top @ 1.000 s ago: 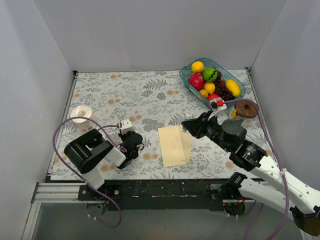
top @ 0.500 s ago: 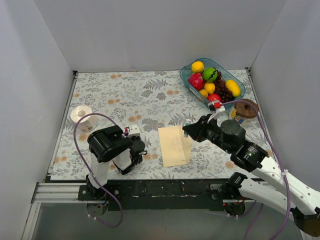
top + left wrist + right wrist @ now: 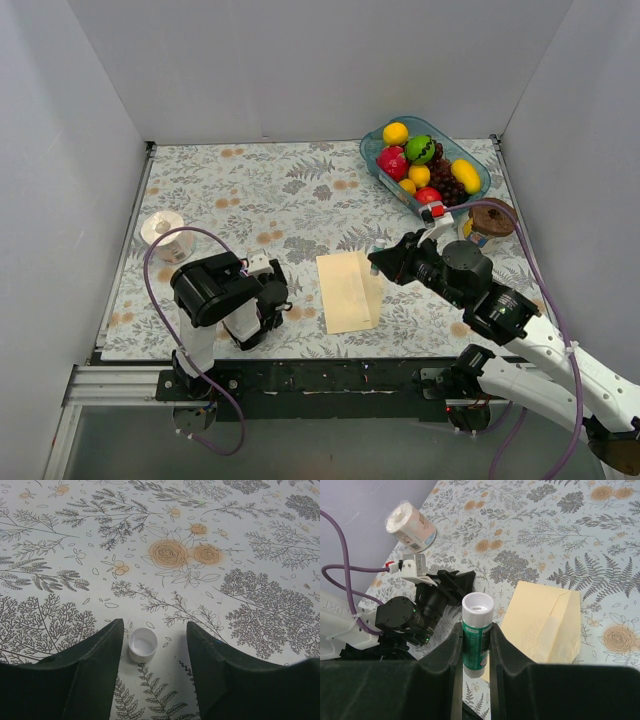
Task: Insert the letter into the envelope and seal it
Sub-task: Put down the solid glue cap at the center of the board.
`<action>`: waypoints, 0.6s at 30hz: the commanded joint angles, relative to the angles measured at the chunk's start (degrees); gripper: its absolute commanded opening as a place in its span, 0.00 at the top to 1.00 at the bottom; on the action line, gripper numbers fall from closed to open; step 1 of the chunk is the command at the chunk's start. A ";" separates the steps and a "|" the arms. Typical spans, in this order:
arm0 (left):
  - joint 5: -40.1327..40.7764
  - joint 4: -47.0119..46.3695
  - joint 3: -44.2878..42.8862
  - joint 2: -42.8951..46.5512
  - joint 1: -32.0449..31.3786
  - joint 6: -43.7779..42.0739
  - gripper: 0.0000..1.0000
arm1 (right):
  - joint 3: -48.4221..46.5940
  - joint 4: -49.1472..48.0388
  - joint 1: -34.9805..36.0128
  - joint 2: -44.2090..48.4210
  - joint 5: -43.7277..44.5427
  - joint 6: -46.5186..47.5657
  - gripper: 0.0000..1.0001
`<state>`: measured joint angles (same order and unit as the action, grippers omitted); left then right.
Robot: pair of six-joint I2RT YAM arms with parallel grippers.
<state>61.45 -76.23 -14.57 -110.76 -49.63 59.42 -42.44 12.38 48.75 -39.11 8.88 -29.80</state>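
Elbows tell us most. The left arm (image 3: pixel 210 290) is folded tight above its base, wrist tipped down, so the left pincer (image 3: pixel 155 626) hangs just over the desk (image 3: pixel 250 190). Its fingers are spread, and a small white cap (image 3: pixel 142 645) lies on the desk between them, close by the left finger and clear of the right. The right arm (image 3: pixel 470 280) reaches in from the right. The right pincer (image 3: pixel 476 629) pinches a green glue stick (image 3: pixel 478 611) upright, white open end up.

The envelope (image 3: pixel 349 291) lies flat on the desk between the two pincers, nearer the right one (one corner sits behind a finger in the right wrist view).

A second ago we had the left arm slung lower and further left, its fingers closer together. The envelope has not moved and the right arm has barely shifted.

On the left arm's white shell we read "RT". The glue stick's label is too small for us to read.
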 commanded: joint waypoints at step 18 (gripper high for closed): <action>-13.72 65.29 -29.01 47.38 6.20 7.12 0.02 | -1.16 -2.10 -0.06 2.19 7.11 0.45 0.99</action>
<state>53.28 -29.93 -36.73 -67.44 -46.15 65.95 -42.44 13.52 48.75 -38.35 13.58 -29.78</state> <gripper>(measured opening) 0.968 0.243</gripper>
